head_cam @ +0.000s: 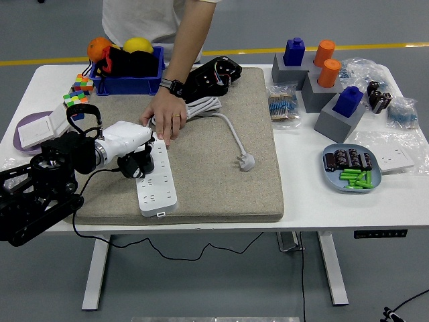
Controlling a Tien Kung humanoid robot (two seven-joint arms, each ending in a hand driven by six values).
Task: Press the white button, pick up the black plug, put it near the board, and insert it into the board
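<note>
A white power strip (pixel 159 184) lies on the grey felt mat (pixel 214 181), running from near to far. My left hand (pixel 137 163), white-shelled with black fingers, hovers over the strip's far half. Its fingers are curled around a dark object that looks like the black plug, though the fingers mostly hide it. A black cable (pixel 79 213) trails from the hand over the table's near edge. A person's hand (pixel 165 114) presses down on the far end of the strip. The right hand is out of view.
A white plug (pixel 247 161) with its coiled white cable lies mid-mat. A blue bin (pixel 127 84) with fruit and a colour cube (pixel 80 87) stand far left. Blue and orange blocks (pixel 328 74) and a blue dish of batteries (pixel 352 168) sit on the right.
</note>
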